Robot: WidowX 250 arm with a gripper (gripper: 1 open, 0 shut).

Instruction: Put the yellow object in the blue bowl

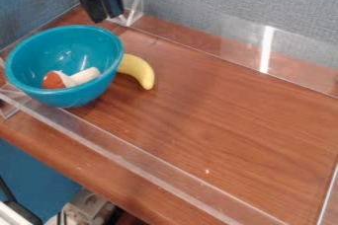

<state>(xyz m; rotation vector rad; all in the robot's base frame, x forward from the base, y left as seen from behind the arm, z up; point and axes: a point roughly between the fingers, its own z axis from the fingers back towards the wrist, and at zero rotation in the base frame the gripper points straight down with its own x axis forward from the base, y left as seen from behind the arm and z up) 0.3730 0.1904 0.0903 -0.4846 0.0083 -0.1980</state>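
Observation:
The yellow object, a small curved banana (137, 70), lies on the wooden tabletop, touching or nearly touching the right side of the blue bowl (40, 51). The bowl stands at the left end and holds a small red piece (51, 80) and a whitish piece (82, 75). My black gripper (103, 12) hangs at the top left, above and behind the bowl's far rim, well clear of the banana. Its jaws stand open with nothing between them.
A low clear acrylic wall (145, 165) runs around the wooden table (224, 120), with a taller clear panel (271, 46) at the back right. A grey-blue backdrop rises behind. To the right of the banana is bare wood.

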